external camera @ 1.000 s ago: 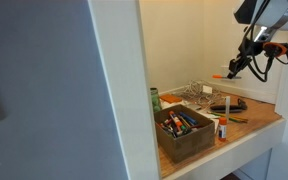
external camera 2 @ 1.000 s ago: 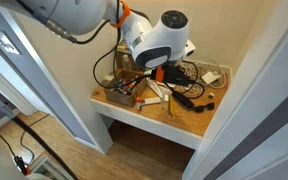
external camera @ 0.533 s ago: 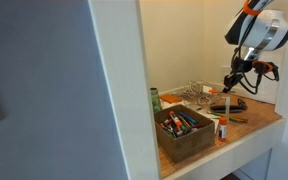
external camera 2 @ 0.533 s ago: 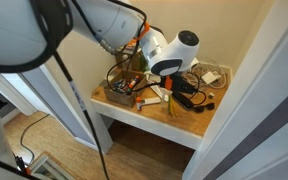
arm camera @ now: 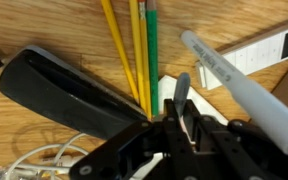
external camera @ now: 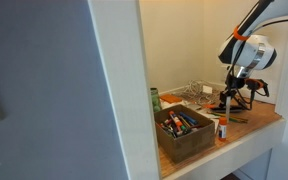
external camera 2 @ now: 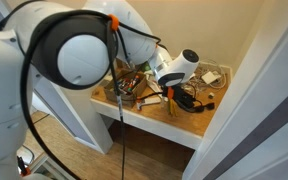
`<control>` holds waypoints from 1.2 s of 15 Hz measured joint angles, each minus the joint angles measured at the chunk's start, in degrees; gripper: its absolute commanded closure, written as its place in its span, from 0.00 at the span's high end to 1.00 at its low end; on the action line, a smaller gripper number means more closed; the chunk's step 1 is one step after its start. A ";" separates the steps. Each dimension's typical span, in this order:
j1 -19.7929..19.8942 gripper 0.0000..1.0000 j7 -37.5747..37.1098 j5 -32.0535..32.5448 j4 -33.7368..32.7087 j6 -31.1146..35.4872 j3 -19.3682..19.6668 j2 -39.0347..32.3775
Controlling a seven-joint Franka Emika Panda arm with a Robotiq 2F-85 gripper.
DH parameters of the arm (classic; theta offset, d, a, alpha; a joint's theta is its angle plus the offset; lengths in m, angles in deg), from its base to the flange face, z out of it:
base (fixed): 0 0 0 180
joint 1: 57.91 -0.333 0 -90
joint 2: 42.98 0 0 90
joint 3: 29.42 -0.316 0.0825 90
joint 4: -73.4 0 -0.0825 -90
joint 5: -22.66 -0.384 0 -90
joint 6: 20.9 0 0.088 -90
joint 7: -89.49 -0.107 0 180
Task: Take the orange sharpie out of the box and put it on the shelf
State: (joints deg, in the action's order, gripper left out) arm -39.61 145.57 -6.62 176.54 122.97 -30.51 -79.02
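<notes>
Over the past second the arm has swung down from high in the white recess, and its gripper [external camera: 227, 102] now hangs low over the shelf [external camera: 256, 124], well behind the box [external camera: 184, 133] and towards the back wall. The brown box stands at the shelf's front edge, crammed with coloured pens. In an exterior view the gripper [external camera 2: 170, 98] sits beyond the box [external camera 2: 118, 94], above a flat black object and pencils. The wrist view looks straight down past the gripper [arm camera: 172, 110] onto bare wood. Three yellow pencils [arm camera: 124, 55] and a green pencil [arm camera: 152, 55] lie side by side there, with a flat black object [arm camera: 64, 90] just beside them. A white marker [arm camera: 234, 85] lies aslant on the other side and a white cord [arm camera: 39, 162] is coiled near the black object. The claw is nearly closed and most likely grips something, though the fingers [arm camera: 181, 95] are dark and blurred. The orange sharpie cannot be picked out for certain; only an orange fleck [external camera 2: 168, 93] shows at the claw's tip.
</notes>
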 measured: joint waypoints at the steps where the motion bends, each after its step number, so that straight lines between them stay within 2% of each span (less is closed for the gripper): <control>1: 0.52 0.03 0.00 0.74 -0.87 -0.74 -0.47 -0.97; 7: 1.96 0.06 -0.12 3.73 -4.99 -3.79 -1.24 -5.13; 8: 1.99 0.38 -0.20 3.96 -5.52 -4.25 -1.24 -5.59; 9: 1.99 0.40 -0.41 4.23 -6.02 -4.84 -1.25 -5.99; 17: 2.32 0.95 -3.56 4.73 -9.94 -7.18 -1.30 -6.53; 18: 2.59 0.99 -4.14 4.70 -10.61 -7.17 -1.40 -6.28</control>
State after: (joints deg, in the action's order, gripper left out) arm -37.03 141.43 -1.92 165.93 115.80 -31.90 -85.30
